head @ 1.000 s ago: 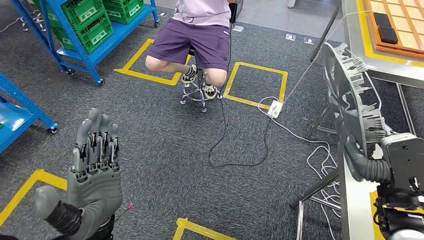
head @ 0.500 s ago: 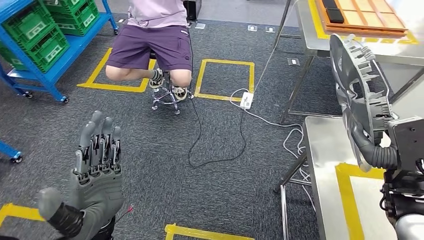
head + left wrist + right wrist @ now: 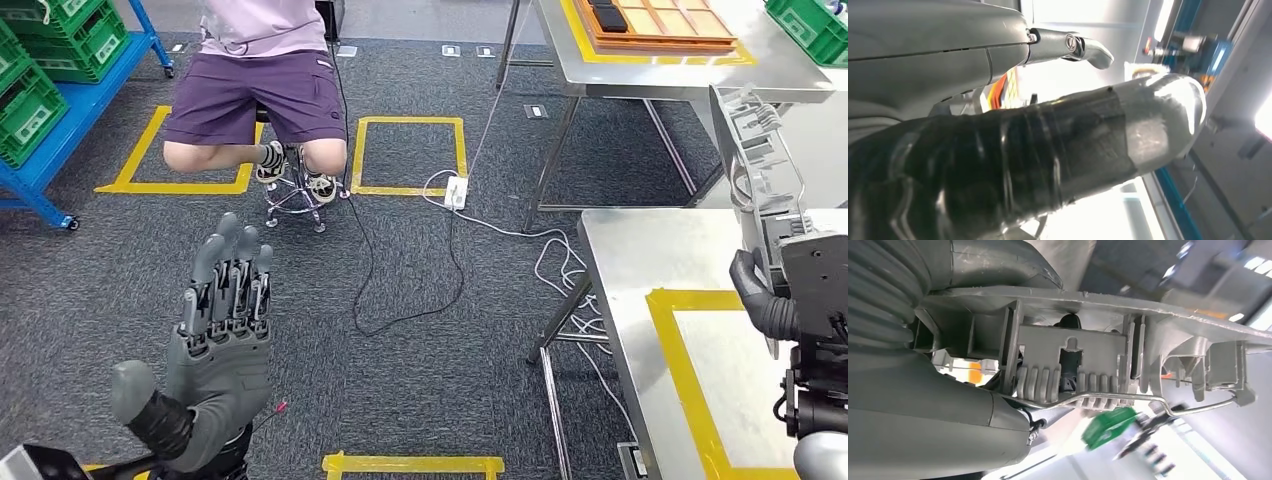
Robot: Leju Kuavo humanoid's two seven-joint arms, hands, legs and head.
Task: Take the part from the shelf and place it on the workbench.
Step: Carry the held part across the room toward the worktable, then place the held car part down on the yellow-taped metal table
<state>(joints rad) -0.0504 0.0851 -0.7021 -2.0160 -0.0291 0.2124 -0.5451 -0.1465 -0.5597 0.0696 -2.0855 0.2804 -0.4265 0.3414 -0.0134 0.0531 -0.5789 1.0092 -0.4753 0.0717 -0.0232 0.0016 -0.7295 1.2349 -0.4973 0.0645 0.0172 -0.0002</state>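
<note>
Workbench (image 3: 640, 250) nearer now, right robot hand (image 3: 775, 300) gripping ribbed grey part (image 3: 760, 150), left robot hand (image 3: 215, 340) open

seated person (image 3: 255, 85) | blue shelf (image 3: 45, 150) | power strip (image 3: 456, 191) | orange tray (image 3: 655, 22)

Grey robot hand (image 3: 220, 350) with dark fingers (image 3: 232, 290), black-taped thumb (image 3: 1048, 155).
</note>
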